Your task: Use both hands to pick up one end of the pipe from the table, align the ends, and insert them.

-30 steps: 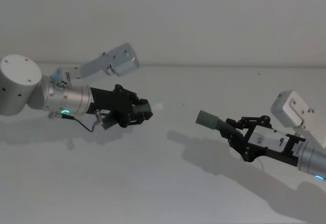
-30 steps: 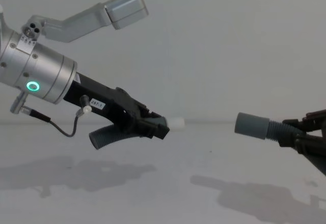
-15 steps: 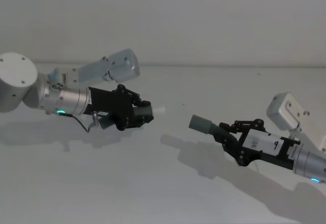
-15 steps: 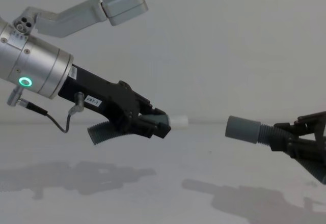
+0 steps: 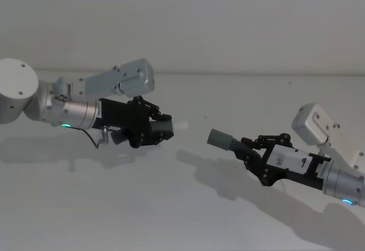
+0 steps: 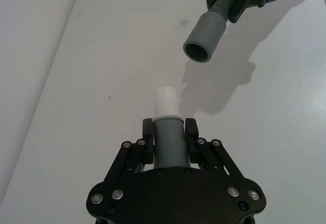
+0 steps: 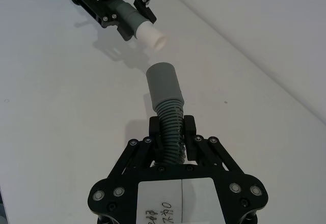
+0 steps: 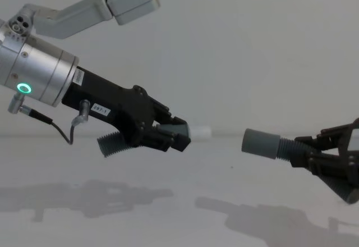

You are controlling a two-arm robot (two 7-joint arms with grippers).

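White-tipped pipe piece (image 6: pixel 168 145) clamped between left gripper (image 6: pixel 169 128) fingers, tip protruding beyond them; right gripper (image 7: pixel 172 128) clasps ribbed pipe piece (image 7: pixel 171 113) behind its grey collar (image 7: pixel 163 84). Left gripper's label (image 8: pixel 101 109) possibly reads 287-1.

Both arms reach inward in the air, the left gripper (image 5: pixel 164 128) and right gripper (image 5: pixel 251 150) facing each other tip to tip across a gap, fingers pinched closed.
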